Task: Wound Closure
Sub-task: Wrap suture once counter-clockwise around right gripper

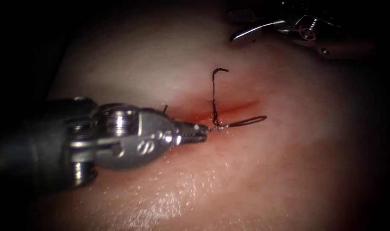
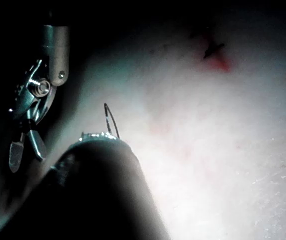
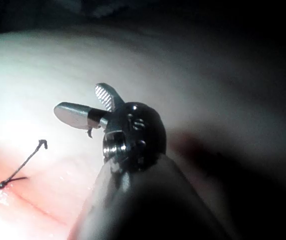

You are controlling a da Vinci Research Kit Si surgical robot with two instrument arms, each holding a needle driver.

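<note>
Looked like knot work: left pincer (image 1: 201, 130) clenched on thin dark thread (image 1: 213, 92) right at the reddened cut (image 1: 242, 106); right pincer (image 1: 242, 26) released, empty, well off.

Light is pooling on the middle of the tissue (image 1: 254, 171) in the endoscope view and fading to black at every edge. Wet glare is glinting across the near surface, and highlights are shining on the left tool (image 1: 202, 129). In both wrist views, hard light is whitening the tissue while dark shadow is spreading around it.
</note>
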